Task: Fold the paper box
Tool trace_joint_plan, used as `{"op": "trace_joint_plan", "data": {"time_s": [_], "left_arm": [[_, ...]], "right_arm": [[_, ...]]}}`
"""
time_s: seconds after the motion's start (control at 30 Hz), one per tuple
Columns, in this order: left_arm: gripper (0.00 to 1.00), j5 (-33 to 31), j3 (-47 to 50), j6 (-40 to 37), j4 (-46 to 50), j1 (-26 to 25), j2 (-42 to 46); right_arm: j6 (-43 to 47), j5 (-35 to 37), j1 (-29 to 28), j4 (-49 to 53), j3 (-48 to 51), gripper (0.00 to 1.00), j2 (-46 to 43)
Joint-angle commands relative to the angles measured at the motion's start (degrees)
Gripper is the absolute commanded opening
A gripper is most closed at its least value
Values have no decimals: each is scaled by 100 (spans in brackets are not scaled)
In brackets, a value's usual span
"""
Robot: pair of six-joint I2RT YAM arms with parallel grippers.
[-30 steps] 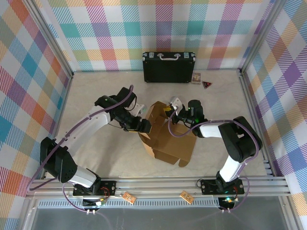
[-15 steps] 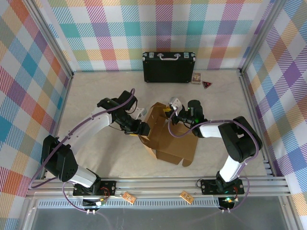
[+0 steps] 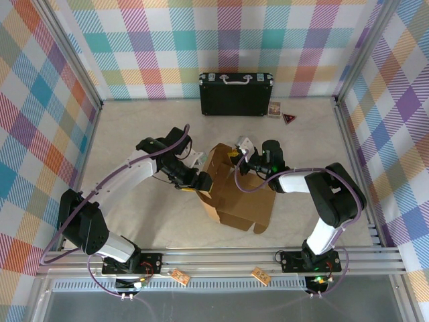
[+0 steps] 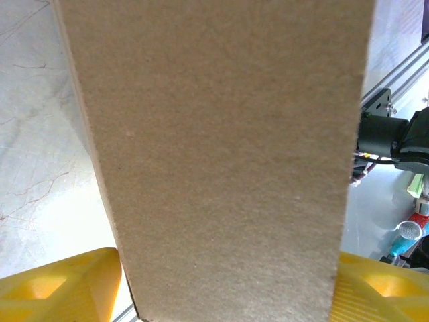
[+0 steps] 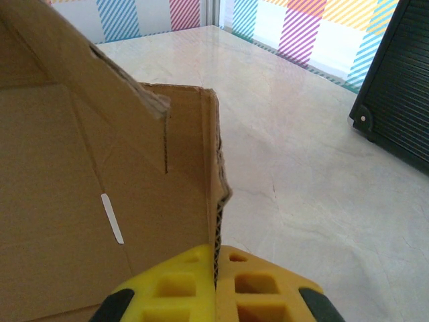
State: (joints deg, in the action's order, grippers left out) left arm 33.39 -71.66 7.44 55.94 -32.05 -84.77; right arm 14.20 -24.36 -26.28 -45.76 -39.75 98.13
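Paper box (image 3: 236, 196), plain brown corrugated cardboard, half-folded, lies mid-table. Right gripper (image 5: 216, 268) is clamped on its far wall edge; left gripper (image 4: 228, 285) straddles a left flap, jaws wide, not gripping it. Judged light, stiff, crease-prone: hold near edges

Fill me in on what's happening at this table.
Two robot arms are folding the paper box, which sits partly formed in the middle of the table. The right gripper is shut on the upper edge of an upright wall. The left gripper is at the box's left side, its fingers wide apart with a cardboard flap between them. They are not squeezing it. The black case stands untouched at the back.
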Motion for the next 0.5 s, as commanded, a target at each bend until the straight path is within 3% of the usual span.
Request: {"op": "trace_joint_plan", "data": {"time_s": [0.0, 0.47], "left_arm": [[74, 25, 40, -155, 49, 15, 27], [81, 338, 66, -210, -57, 15, 186]], "right_arm": [[57, -148, -26, -56, -64, 0, 62], [89, -146, -26, -55, -65, 0, 61]]}}
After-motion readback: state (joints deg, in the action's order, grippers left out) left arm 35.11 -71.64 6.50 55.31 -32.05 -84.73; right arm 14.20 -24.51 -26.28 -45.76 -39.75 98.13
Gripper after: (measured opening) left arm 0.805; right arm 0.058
